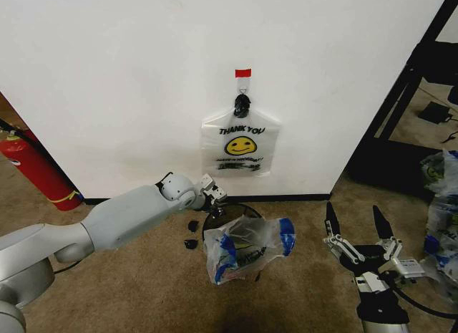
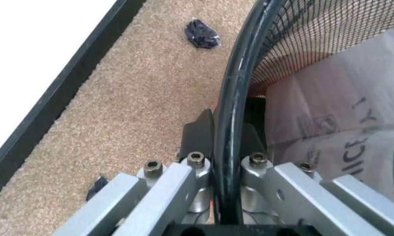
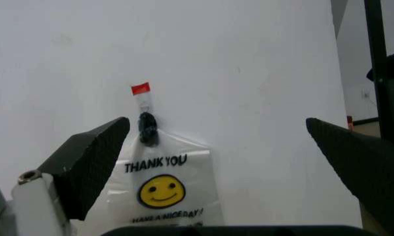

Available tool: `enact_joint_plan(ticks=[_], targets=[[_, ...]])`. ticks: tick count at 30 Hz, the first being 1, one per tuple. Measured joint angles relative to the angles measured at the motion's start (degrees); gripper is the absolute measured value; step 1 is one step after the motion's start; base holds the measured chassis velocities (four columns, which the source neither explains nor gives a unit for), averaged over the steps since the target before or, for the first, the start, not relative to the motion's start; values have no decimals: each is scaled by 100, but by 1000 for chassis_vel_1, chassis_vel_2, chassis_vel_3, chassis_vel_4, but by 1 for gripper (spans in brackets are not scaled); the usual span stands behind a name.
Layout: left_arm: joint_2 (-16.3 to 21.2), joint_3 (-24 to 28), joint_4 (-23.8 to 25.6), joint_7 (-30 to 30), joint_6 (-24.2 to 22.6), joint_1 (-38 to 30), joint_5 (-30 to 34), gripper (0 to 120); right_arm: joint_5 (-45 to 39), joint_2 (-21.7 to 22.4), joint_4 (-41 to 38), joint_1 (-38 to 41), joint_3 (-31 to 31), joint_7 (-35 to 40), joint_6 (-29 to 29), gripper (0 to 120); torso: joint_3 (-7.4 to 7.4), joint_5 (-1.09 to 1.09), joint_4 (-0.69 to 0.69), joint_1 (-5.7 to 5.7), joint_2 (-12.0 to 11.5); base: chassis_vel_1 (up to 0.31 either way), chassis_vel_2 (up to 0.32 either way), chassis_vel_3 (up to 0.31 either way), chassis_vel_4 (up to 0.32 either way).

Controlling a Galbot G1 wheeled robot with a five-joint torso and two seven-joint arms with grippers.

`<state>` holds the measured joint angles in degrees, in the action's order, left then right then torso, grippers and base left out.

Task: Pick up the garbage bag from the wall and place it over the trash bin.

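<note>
Over the trash bin (image 1: 240, 208), on the carpet just out from the wall (image 1: 129, 82), lies a garbage bag (image 1: 247, 251) with blue patches, draped across the front of the rim and spilling down the near side. From my left wrist I see its pale printed plastic (image 2: 341, 123) inside the mesh (image 2: 295, 39).

My left gripper (image 1: 212, 197) is at the bin's rim on the side toward the wall. Its fingers (image 2: 200, 135) are closed on the black rim wire (image 2: 233, 98), one outside the bin and one inside, with the wire running between them.

Another smiley bag (image 1: 241, 141) with "THANK YOU" print hangs flat against the wall from a hook under a strip of red tape (image 1: 243, 73), right above the bin. It shows no blue.

My right gripper (image 1: 356, 236) hovers over the carpet to the right of the bin, well apart from it, fingers (image 3: 92, 162) spread wide and holding nothing, pointed toward the hanging bag.

Small black scraps (image 1: 192, 234) lie on the carpet left of the bin. A red fire extinguisher (image 1: 36, 168) leans at the wall far to the left.
</note>
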<state>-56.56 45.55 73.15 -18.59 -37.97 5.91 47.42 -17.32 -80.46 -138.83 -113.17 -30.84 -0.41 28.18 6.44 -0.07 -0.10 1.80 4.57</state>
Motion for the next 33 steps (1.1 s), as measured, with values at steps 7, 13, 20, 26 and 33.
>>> enact_joint_plan(ticks=[7,13,20,26,33], targets=[[187,-433,228,387,-228,129,458,0,1,6,50,46,12,44,-26,100,0,2,2,0,0,0,0,0,0],[482,-1654,987,1704,-436,898,1893,0,10,80,19,136,124,171,-260,100,0,2,5,0,0,0,0,0,0],[710,-2601,1589,2343,-437,1990,2273,0,103,153,-13,200,158,260,-377,100,0,0,2,0,0,0,0,0,0],[737,-3746,1988,3042,-427,2774,2493,0,199,150,-12,239,273,291,-435,100,0,3,1,0,0,0,0,0,0],[719,-4358,2378,3949,-423,3466,2599,0,231,173,-35,278,367,322,-515,100,0,1,2,0,0,0,0,0,0]])
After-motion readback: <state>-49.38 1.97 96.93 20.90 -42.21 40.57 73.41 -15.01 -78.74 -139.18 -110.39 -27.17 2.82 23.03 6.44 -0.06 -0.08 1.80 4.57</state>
